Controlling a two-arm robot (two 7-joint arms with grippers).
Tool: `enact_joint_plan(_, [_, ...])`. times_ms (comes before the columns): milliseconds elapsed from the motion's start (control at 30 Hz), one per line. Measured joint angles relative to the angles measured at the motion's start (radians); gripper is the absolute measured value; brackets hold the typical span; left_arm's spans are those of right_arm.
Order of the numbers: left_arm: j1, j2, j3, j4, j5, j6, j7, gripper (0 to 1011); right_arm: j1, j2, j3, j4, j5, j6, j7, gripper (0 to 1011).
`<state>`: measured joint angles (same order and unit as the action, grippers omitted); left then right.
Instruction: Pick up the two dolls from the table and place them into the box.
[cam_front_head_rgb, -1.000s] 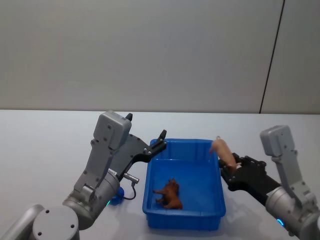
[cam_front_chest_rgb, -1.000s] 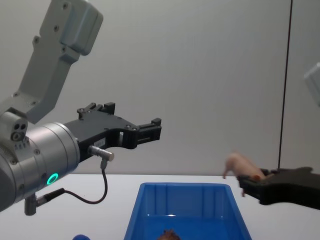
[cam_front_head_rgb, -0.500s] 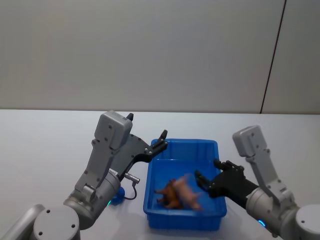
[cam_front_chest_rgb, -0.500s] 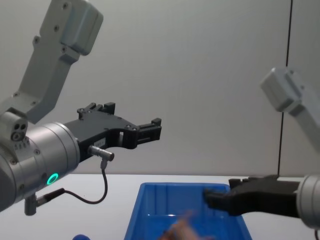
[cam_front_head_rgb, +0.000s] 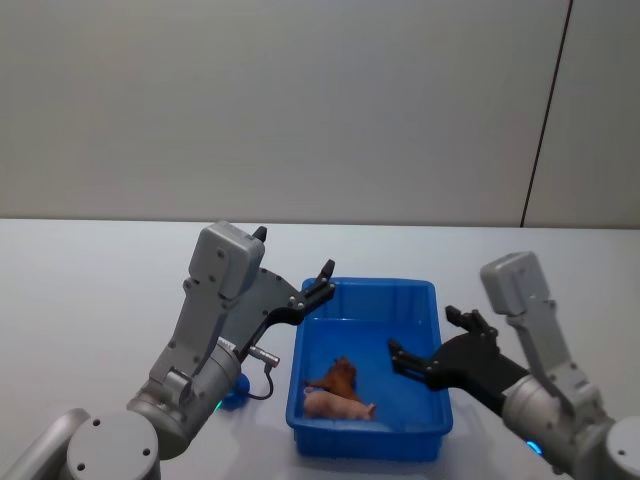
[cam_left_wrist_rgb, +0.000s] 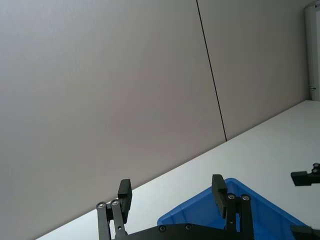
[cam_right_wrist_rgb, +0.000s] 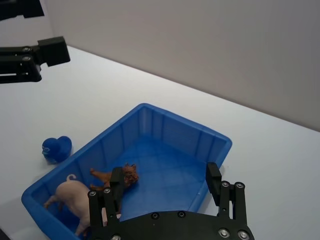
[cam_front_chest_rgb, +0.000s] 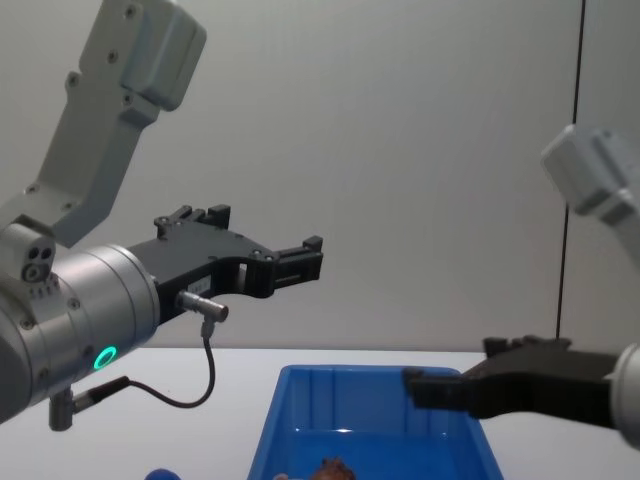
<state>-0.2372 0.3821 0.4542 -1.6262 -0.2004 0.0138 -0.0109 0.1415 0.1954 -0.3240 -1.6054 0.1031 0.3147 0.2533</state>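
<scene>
While one reddish-brown figure (cam_front_head_rgb: 341, 376) and one pink pig (cam_front_head_rgb: 335, 405) lay inside the box (cam_front_head_rgb: 365, 440) in the head view, one blue toy (cam_front_head_rgb: 231, 394) sat on the surface (cam_front_head_rgb: 100, 300) beside it. The right wrist view showed the right gripper (cam_right_wrist_rgb: 165, 174) over the box, fingers released and empty; the left wrist view showed the left gripper (cam_left_wrist_rgb: 171, 184) likewise spread.

Table (cam_front_head_rgb: 100, 260): pale grey-white, flat top.
Wall (cam_front_head_rgb: 300, 100): plain grey panels, rising behind the table's far edge.
Seam (cam_front_head_rgb: 545, 110): thin dark line on the wall, above the table's far right.
</scene>
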Motion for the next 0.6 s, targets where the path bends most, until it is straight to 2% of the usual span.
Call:
enact_joint_plan(367, [0.000,0.000,0.000,0.000,0.000,0.000,0.000,1003,-0.053,0.073,0.054,-0.049,0.072,-0.065,-0.018,1001])
enact_joint_plan(600, [0.002,0.000,-0.001,0.001,0.000,0.004,0.000,1003,-0.075,0.103,0.077,-0.065,0.102,-0.084,-0.024,1001])
